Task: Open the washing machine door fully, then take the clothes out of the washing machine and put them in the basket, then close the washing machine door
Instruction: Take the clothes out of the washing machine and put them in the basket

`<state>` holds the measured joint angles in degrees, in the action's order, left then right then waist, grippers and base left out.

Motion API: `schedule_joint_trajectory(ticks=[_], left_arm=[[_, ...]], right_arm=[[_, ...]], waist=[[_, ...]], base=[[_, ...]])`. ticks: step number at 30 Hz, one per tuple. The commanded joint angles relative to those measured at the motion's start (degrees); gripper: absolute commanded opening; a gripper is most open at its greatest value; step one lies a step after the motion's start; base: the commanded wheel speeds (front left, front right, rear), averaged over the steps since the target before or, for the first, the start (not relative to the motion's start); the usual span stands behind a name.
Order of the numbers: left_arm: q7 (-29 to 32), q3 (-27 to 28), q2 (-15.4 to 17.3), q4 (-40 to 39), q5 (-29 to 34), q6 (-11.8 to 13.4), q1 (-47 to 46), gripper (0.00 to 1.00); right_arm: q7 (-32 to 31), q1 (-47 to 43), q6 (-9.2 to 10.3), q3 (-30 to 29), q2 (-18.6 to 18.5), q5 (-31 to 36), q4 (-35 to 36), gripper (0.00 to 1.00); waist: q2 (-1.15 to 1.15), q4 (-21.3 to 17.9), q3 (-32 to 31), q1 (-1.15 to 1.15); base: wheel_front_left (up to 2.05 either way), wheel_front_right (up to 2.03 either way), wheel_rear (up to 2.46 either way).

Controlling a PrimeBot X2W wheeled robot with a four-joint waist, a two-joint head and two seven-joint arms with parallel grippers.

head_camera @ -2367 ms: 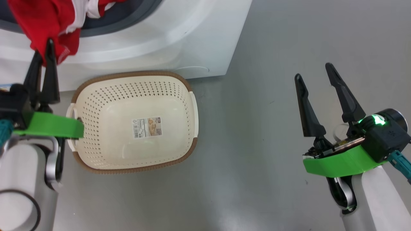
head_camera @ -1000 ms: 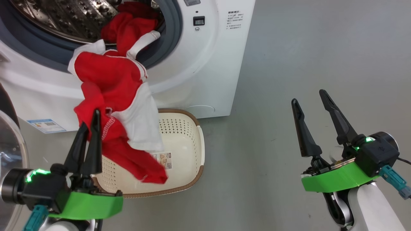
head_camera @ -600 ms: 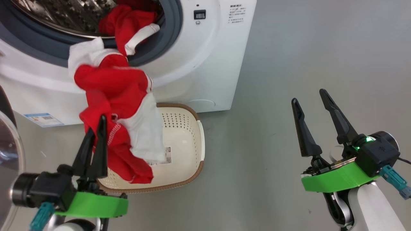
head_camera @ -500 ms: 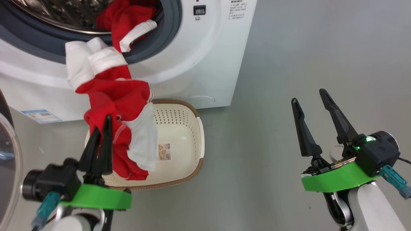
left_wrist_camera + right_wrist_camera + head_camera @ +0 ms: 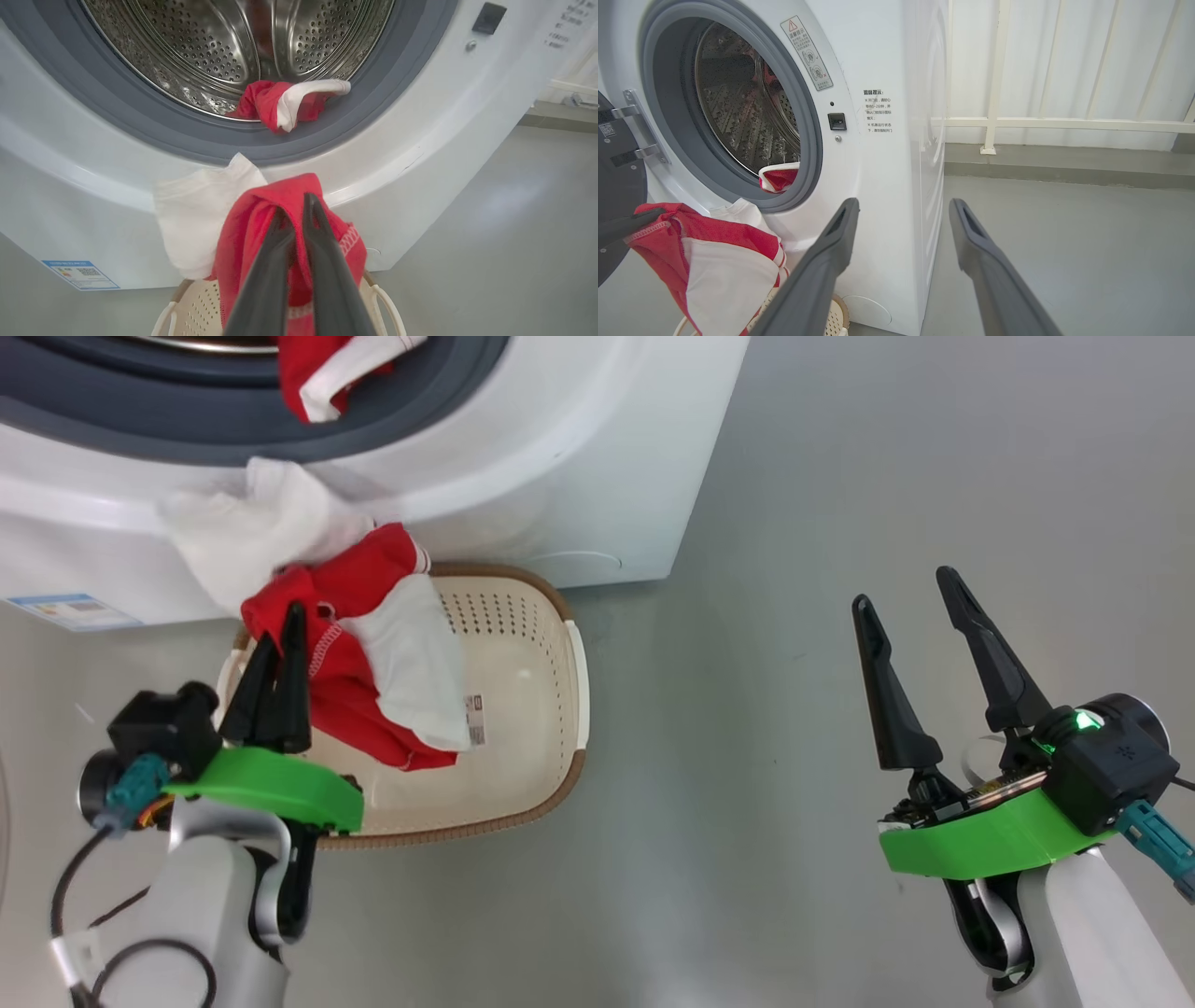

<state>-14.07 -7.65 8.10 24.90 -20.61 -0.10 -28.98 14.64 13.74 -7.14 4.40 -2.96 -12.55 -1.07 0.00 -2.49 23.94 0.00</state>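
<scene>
My left gripper is shut on a red garment with a white panel, which hangs over the left half of the cream basket. In the left wrist view the same gripper pinches the red cloth, and a white cloth piece trails against the washing machine's front. A second red garment with a white cuff lies on the grey gasket at the mouth of the drum. The black door stands swung open at the left. My right gripper is open over bare floor.
The basket stands on the grey floor right against the machine's base, below the drum opening. A blue label marks the machine's lower left. A white railing and a wall lie behind the machine's right side. Grey floor spreads to the right.
The head camera has tilted down. My left gripper has come down and back with the red garment, which has left the drum mouth and now hangs over the basket. The right gripper has stayed put.
</scene>
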Motion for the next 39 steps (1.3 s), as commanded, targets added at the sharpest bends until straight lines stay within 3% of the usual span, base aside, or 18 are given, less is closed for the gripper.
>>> schedule_joint_trajectory(ticks=[1,19,32,39], left_arm=[[-0.74,1.96,1.07,0.57,0.2,-0.47,-1.92,0.0],[-0.92,2.88,-2.19,28.05,4.33,-4.96,-13.48,0.0],[-0.93,2.16,-1.53,43.91,5.41,-5.11,-20.1,0.0],[-0.92,1.09,-1.09,47.11,5.67,-5.4,-21.95,0.0]], right_arm=[[0.36,1.01,-0.35,0.99,0.08,0.23,1.6,1.0],[0.36,2.72,-0.35,0.56,0.08,0.78,2.44,1.0],[0.36,3.06,-0.35,0.77,0.08,0.31,3.0,1.0],[0.36,3.6,-0.35,1.04,0.08,-0.01,3.01,1.0]], waist=[[0.0,-0.11,1.75,0.0],[0.0,-0.57,9.45,0.0],[0.0,-2.76,13.7,0.0],[0.0,-3.43,14.8,0.0]], base=[[0.0,0.0,0.0],[0.0,0.0,0.0],[0.0,0.0,0.0],[0.0,0.0,0.0]])
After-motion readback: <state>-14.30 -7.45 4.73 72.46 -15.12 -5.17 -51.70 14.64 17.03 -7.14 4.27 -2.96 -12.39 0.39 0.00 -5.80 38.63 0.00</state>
